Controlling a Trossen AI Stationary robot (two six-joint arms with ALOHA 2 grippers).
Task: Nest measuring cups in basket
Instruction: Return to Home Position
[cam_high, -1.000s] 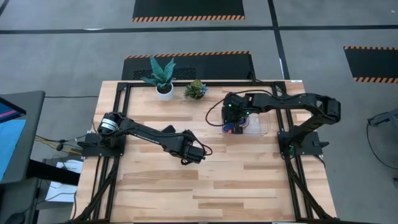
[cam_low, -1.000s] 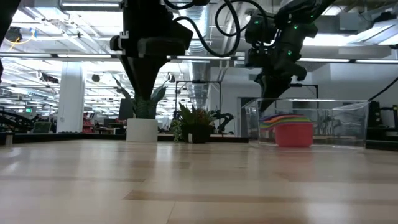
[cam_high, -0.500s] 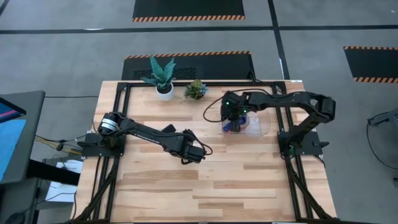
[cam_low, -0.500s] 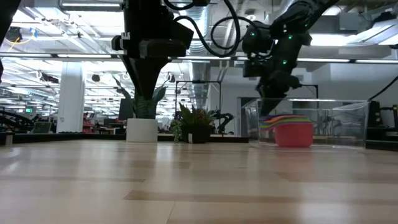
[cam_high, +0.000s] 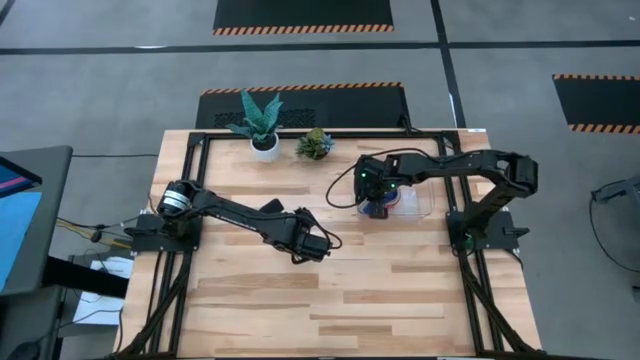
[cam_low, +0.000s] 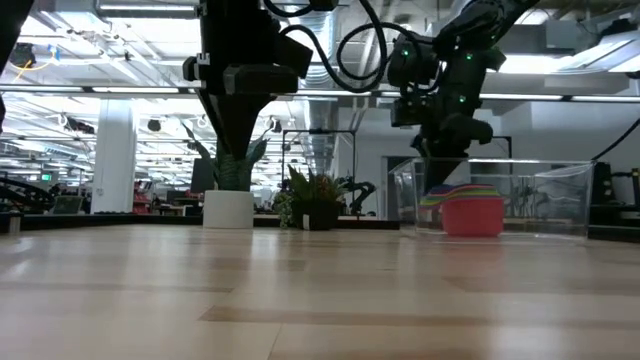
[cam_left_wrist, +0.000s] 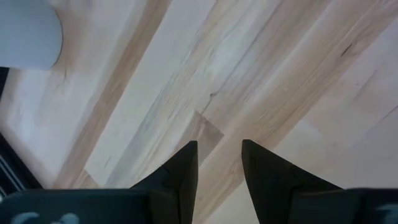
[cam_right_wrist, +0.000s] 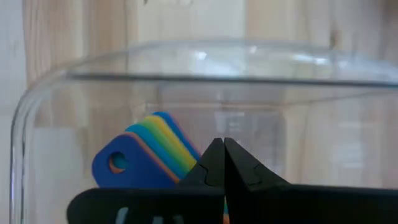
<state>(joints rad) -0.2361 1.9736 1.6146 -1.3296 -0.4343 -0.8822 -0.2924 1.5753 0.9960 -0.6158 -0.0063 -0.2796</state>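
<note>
The measuring cups (cam_high: 375, 207) sit nested in one stack at the left end of the clear basket (cam_high: 408, 199). In the low view the red cup (cam_low: 470, 214) is outermost. In the right wrist view their fanned handles (cam_right_wrist: 146, 155) show blue, yellow and green behind the basket's rim (cam_right_wrist: 199, 78). My right gripper (cam_right_wrist: 224, 149) is shut. It points down just above the stack, over the basket's left end (cam_low: 445, 168). My left gripper (cam_left_wrist: 219, 163) is open and hovers over bare wood near the table's middle (cam_high: 320, 246). My right gripper's shut fingertips (cam_right_wrist: 217, 155) point down from above over the nested cups, inside the basket's outline. Its own fingers hide the place below them. I cannot tell whether they touch the stack.
A white pot with a tall plant (cam_high: 264, 146) and a small bushy plant (cam_high: 315, 144) stand at the far edge, left of the basket. Black frame rails (cam_high: 200, 190) run along the table's sides. Bare wood spreads across the near half of the table (cam_high: 350, 300).
My right gripper has stayed shut over the basket's left end. It has swung slightly from side to side and sunk a little toward the cups. The cups, the basket and my left arm have kept still.
</note>
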